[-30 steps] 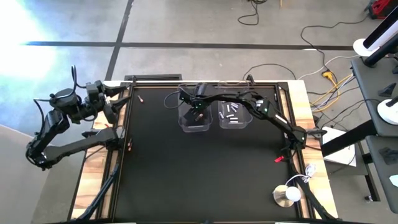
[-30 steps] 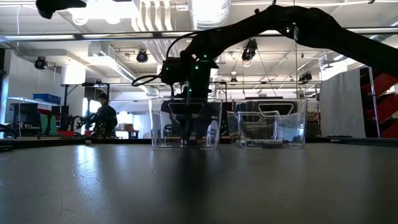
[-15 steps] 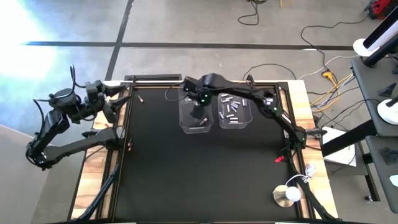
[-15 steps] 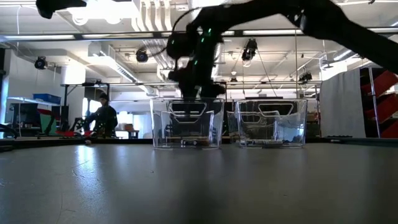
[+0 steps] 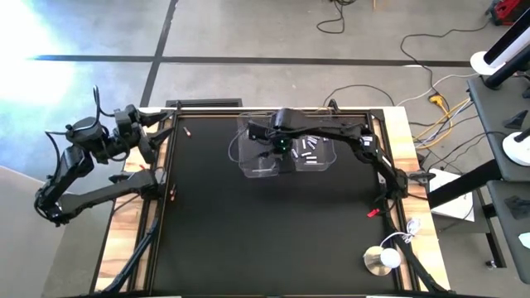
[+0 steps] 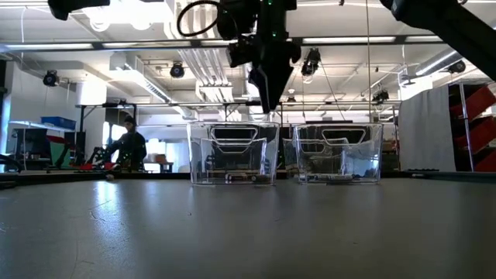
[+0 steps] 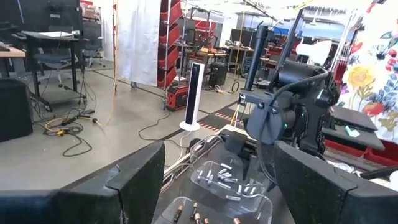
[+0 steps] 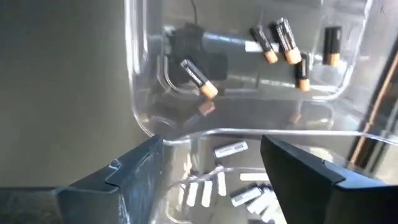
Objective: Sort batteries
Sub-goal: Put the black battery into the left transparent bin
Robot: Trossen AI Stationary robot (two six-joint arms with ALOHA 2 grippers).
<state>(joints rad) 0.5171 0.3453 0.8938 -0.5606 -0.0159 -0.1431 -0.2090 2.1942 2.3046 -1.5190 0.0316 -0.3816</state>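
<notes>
The batteries (image 8: 199, 78) look small, hard, smooth and rolly, best pinched across the middle; the right claw (image 8: 208, 180) hangs open and empty above the bins.

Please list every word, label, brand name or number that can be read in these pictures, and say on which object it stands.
None can be read.
Dark batteries in the left bin: label bands too blurred to read.
White batteries in the right bin: no marks can be made out.
</notes>
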